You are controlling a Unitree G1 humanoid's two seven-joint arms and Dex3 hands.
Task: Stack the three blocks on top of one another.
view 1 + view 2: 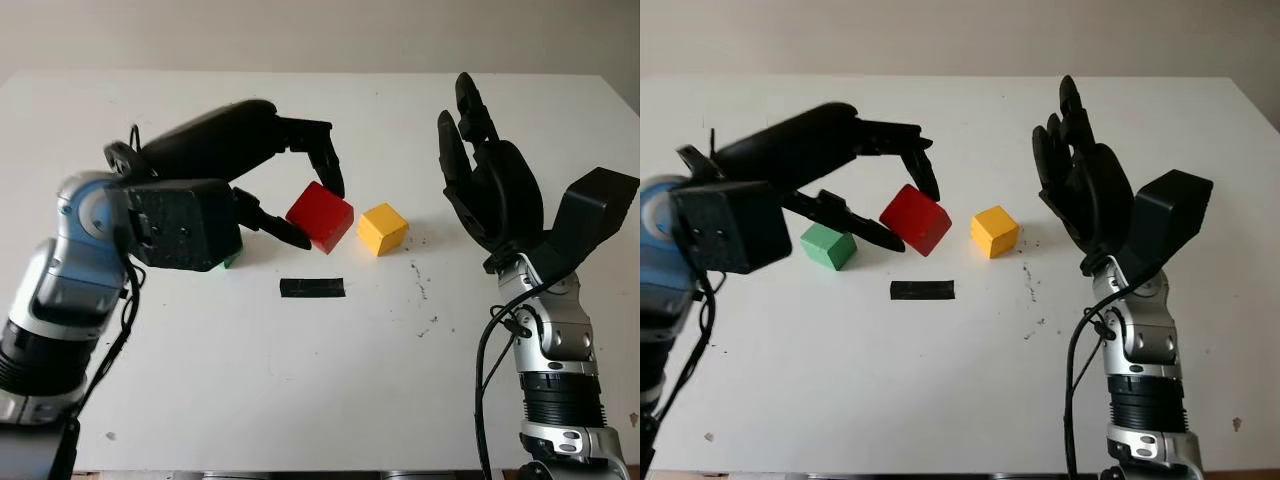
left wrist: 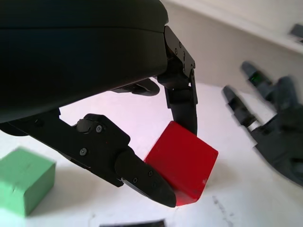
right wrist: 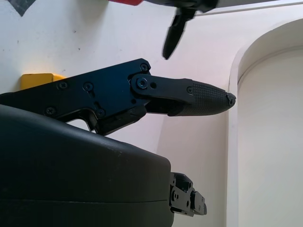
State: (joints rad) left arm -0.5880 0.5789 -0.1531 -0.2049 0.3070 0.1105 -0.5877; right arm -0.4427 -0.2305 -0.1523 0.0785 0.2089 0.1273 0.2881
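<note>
— Left robot hand [image 1: 910, 205]: what is pinched?
— The red block [image 1: 915, 219], tilted, between green [image 1: 828, 246] and yellow [image 1: 994, 231] in the air above the tabletop [image 1: 970, 370].
— Next?
— It must be lowered squarely onto another block. The right robot hand [image 1: 1080, 185] is held open, raised beside yellow.

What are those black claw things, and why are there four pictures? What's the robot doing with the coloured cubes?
Those black claws are a robot's two hands, each with three fingers. Two pictures come from cameras in its head, looking down at a white table. The other two come from small cameras on its wrists, so they show the hands very close up.

On the table sit a green block and a yellow block, plus a strip of black tape. The left hand is pinching a red block, which is tilted, between its fingers. The right hand is open, held up in the air beside the yellow block, holding nothing. The robot is meant to stack all three blocks into a tower.
</note>
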